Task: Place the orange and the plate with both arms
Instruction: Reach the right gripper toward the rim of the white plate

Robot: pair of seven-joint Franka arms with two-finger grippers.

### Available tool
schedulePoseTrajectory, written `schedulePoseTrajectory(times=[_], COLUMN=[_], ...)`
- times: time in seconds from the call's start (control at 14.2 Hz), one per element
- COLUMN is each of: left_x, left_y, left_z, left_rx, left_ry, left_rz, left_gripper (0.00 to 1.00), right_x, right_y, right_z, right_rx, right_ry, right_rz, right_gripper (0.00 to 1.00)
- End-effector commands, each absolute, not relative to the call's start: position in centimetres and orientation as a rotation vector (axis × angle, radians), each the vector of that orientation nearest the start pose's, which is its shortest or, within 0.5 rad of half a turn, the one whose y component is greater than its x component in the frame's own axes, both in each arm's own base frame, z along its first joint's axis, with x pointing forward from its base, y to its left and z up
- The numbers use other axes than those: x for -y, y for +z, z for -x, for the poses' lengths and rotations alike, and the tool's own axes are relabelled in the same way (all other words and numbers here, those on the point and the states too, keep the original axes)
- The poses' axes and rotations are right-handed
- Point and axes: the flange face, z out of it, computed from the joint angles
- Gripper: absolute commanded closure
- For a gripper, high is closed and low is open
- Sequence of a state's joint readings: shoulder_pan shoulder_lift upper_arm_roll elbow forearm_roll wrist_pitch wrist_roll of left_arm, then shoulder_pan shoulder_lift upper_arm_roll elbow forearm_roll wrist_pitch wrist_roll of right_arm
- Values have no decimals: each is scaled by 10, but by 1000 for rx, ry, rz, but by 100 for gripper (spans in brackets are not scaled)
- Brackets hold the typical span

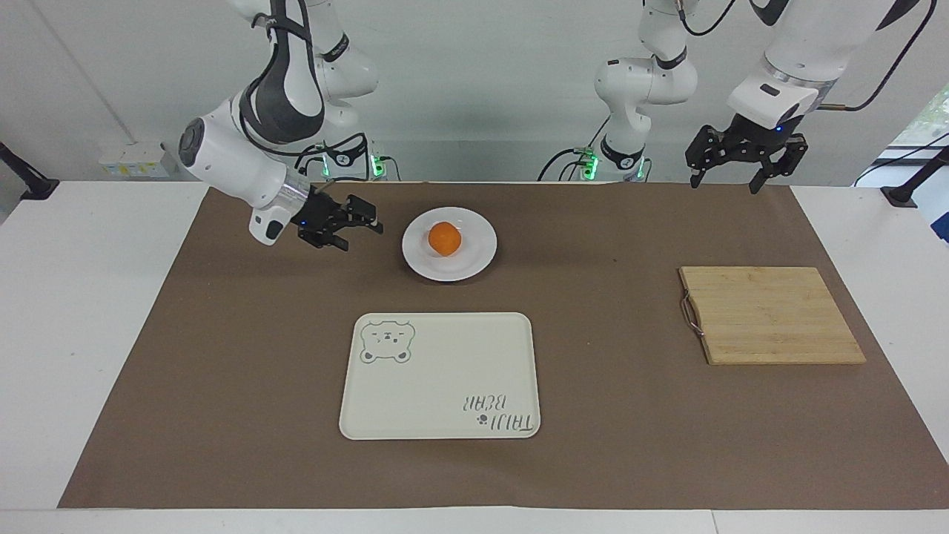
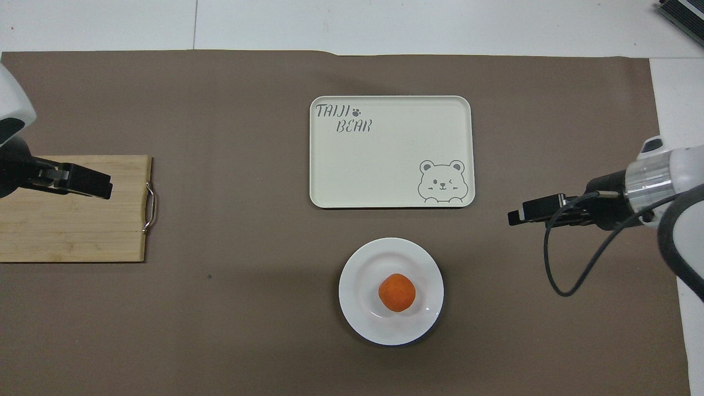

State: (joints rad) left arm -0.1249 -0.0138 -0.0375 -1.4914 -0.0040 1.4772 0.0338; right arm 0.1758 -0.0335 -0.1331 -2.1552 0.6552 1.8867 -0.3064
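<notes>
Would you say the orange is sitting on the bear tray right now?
No, the orange rests in the white plate, nearer to the robots than the tray.

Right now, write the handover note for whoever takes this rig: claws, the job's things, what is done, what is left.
Right claw: open, empty, still well above the mat, coming down toward the plate, not touching it.
Left claw: open, empty, waiting high at its own end, near the cutting board.
The orange sits in the plate's centre; the bear tray lies farther from the robots.
Done: nothing gripped or placed.
Left: grasp and place orange and plate.
</notes>
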Motion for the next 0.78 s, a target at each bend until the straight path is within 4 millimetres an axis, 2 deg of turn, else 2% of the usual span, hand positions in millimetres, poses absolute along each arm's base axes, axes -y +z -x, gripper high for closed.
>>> schedulePoseTrajectory(times=[0.0,0.28,0.42,0.56,0.71], left_x=[85,85,85,85,85], left_y=[662,662,662,662,662], left_z=[-529,-529,-529,-529,-529], left_rx=[-295,-295,-295,-295,-295], left_ry=[-6,-9,-9,-6,-6], left_rz=[3114,3114,3114,3114,3114], left_gripper=[0,0,0,0,0], right_x=[-66,-78,-80,-80,-91], right_y=[378,339,324,300,289], right_z=[-487,-460,-452,-447,-442], right_rx=[87,56,60,52,45], right_ry=[165,204,211,212,205], right_rz=[2462,2427,2391,2358,2334], right_gripper=[0,0,0,0,0])
